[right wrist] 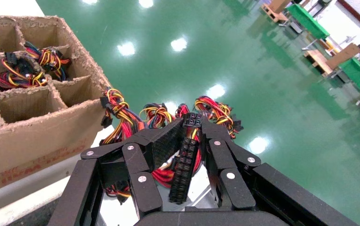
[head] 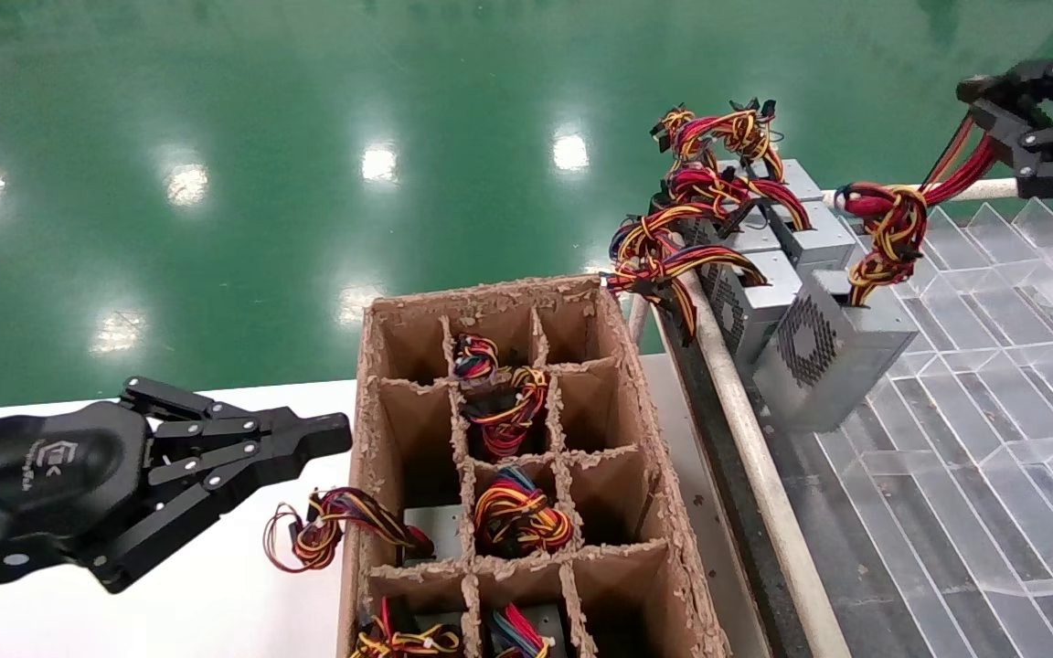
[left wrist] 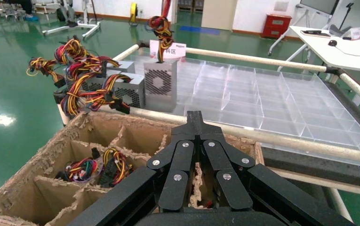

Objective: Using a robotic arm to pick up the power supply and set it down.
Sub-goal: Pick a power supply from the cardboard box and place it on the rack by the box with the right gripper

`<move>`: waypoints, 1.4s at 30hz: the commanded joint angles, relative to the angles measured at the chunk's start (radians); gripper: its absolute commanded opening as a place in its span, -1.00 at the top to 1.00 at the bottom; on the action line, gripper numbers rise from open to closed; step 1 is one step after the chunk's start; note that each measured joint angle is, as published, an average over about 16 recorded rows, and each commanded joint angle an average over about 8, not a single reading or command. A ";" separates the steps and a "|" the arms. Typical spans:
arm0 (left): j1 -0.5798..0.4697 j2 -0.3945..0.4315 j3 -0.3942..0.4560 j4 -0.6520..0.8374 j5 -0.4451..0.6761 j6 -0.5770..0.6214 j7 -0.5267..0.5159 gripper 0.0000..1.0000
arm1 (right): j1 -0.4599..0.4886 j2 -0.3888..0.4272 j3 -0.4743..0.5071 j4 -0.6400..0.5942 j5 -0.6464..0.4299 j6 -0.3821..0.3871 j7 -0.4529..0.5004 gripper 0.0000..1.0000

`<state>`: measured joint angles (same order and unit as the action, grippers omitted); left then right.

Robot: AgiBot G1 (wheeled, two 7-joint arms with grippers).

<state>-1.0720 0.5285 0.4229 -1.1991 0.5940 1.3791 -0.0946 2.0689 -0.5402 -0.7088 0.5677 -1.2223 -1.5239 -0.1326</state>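
Observation:
The power supply (head: 842,366) is a silver-grey box with a perforated side. It hangs upright by its red, yellow and black wire bundle (head: 892,228), with its lower end down at the clear compartment tray (head: 993,457). My right gripper (head: 993,119), at the top right, is shut on those wires. In the right wrist view the gripper (right wrist: 185,125) pinches the wires and a black connector (right wrist: 182,165). The left wrist view shows the same power supply (left wrist: 161,84) beside its neighbours. My left gripper (head: 339,434) is shut and holds nothing, left of the cardboard box.
A row of like units (head: 764,302) with tangled wires stands just left of the held one. A pale rail (head: 746,429) separates the tray from a divided cardboard box (head: 371,384) holding more units. A loose wire bundle (head: 325,530) spills over the box's left wall.

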 commanded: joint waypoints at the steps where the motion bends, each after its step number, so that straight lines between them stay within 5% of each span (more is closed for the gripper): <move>1: 0.000 0.000 0.000 0.000 0.000 0.000 0.000 1.00 | 0.004 -0.012 -0.002 -0.028 -0.004 0.001 -0.017 1.00; 21: 0.000 0.000 0.000 0.000 0.000 0.000 0.000 1.00 | -0.041 -0.125 -0.031 -0.171 -0.004 -0.024 -0.084 1.00; 22: 0.000 0.000 0.000 0.000 0.000 0.000 0.000 1.00 | -0.040 -0.129 -0.033 -0.173 -0.005 -0.023 -0.083 0.88; 30: 0.000 0.000 0.000 0.000 0.000 0.000 0.000 1.00 | -0.021 -0.147 -0.040 -0.186 -0.014 -0.009 -0.061 -1.00; 42: 0.000 0.000 0.000 0.000 0.000 0.000 0.000 1.00 | -0.010 -0.164 -0.047 -0.161 -0.007 -0.033 -0.051 -1.00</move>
<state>-1.0720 0.5285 0.4229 -1.1991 0.5940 1.3791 -0.0946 2.0549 -0.7012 -0.7537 0.4068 -1.2249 -1.5525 -0.1832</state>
